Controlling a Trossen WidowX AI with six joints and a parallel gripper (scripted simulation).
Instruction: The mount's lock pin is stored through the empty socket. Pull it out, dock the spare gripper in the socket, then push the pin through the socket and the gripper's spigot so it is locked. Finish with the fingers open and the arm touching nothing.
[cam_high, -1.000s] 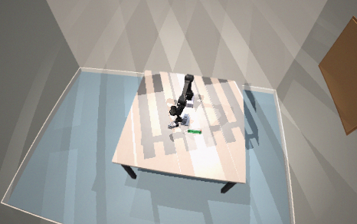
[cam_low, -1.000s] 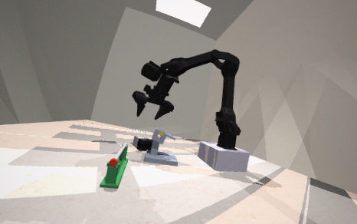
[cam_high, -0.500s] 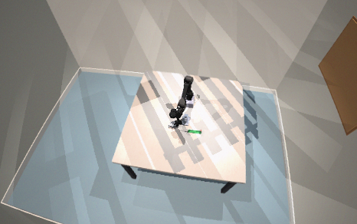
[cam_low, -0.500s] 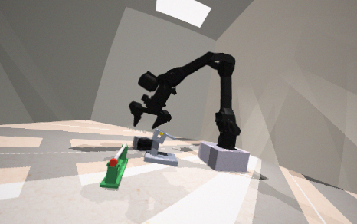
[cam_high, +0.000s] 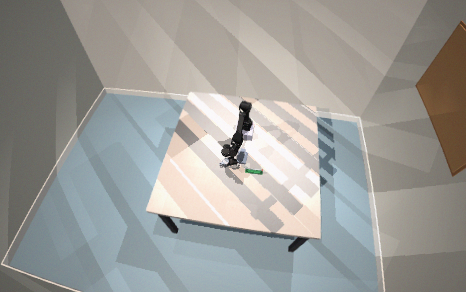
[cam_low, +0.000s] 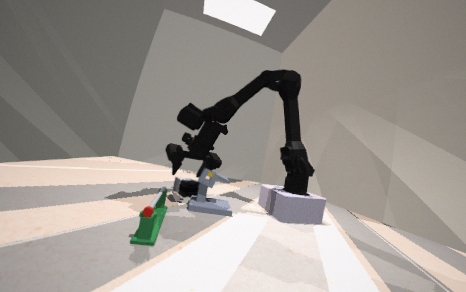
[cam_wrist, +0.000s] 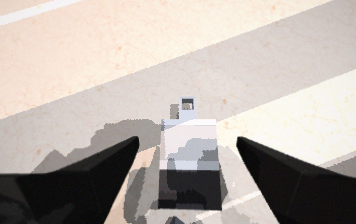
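Observation:
My gripper (cam_low: 187, 173) (cam_wrist: 186, 140) is open and empty, pointing down with its fingertips just above the spare gripper. The spare gripper (cam_low: 189, 188) (cam_wrist: 189, 189) lies on the table, a pale block with a black part; in the wrist view it sits between my fingers, and its small square-holed spigot points away from the black part. The blue-grey mount (cam_high: 243, 157) (cam_low: 210, 205) stands close by, its tilted socket (cam_low: 208, 176) showing a yellow spot. A red-headed pin (cam_low: 157, 199) lies along the green holder (cam_high: 254, 171) (cam_low: 146, 231), away from the mount. Contact with the spare gripper is unclear.
The arm's pale base block (cam_high: 248, 132) (cam_low: 299, 207) stands behind the mount. The green holder is on the side of the mount away from that base. The wooden table (cam_high: 200, 200) has its edges well away from these things. Strong shadow stripes cross it.

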